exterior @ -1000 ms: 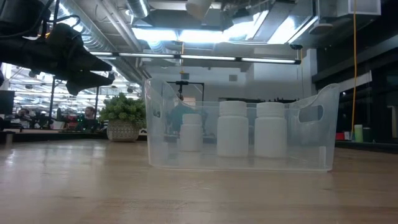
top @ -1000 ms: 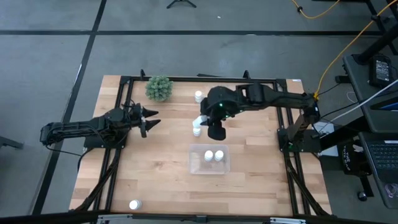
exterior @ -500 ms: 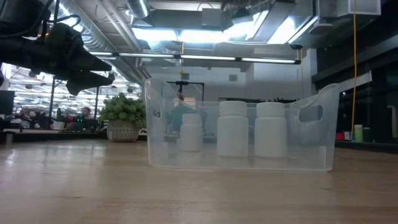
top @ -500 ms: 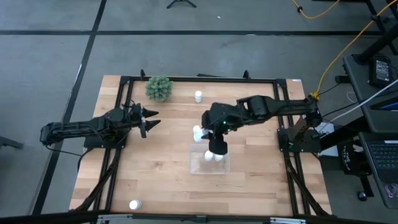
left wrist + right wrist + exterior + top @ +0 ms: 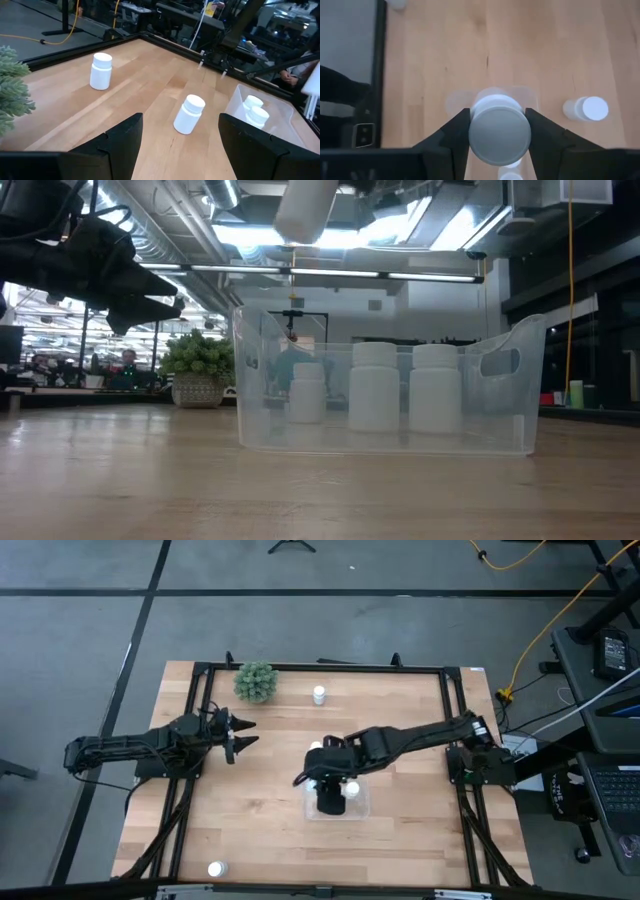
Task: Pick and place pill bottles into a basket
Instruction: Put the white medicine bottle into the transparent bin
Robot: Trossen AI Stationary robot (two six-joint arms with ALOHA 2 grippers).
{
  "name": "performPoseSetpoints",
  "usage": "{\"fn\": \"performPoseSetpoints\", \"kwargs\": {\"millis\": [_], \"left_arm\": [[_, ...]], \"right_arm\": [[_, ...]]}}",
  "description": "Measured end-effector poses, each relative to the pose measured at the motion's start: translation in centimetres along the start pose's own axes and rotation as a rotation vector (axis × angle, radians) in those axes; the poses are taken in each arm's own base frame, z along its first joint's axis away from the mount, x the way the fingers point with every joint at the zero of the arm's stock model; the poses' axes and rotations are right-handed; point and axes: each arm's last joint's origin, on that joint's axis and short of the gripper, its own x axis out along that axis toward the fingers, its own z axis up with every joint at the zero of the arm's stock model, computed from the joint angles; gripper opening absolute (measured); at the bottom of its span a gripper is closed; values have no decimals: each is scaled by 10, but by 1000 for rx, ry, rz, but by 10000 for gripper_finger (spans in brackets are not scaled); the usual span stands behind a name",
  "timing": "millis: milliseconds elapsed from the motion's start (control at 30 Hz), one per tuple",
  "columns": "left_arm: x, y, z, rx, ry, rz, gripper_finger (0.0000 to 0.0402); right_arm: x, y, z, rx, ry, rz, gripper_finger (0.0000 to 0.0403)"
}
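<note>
- Right jaws (image 5: 498, 131) were clamped on a pill bottle (image 5: 499, 134), above the basket (image 5: 361, 804).
- Left jaws (image 5: 238, 734) stood apart over the worktop (image 5: 250, 820).
- Since the earlier frame, the right arm had carried the bottle over the basket.

Basket (image 5: 362, 808): clear shallow plastic tray with rounded corners, sitting flat on the table's middle, right of centre.
Bottles in basket (image 5: 375, 385): two white capped ones, upright, side by side.
Held bottle (image 5: 499, 131): white, hanging above the basket.
Loose bottles: one (image 5: 189, 114) upright just beyond the basket; another (image 5: 319, 694) at the far edge; one (image 5: 216, 868) at the near-left edge.
</note>
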Motion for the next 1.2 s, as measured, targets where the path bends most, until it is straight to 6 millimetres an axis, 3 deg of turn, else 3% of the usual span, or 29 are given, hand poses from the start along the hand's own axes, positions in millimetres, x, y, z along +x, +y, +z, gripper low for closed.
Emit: {"fn": "performPoseSetpoints", "kwargs": {"millis": [667, 933, 1200], "left_arm": [[0, -2, -2, 8, 34, -64, 253], [0, -2, -2, 11, 36, -70, 253], [0, -2, -2, 19, 37, -71, 253]], "right_arm": [[109, -9, -16, -39, 249, -84, 156], [133, -23, -19, -34, 294, -104, 156], [136, -24, -18, -31, 279, -88, 158]]}}
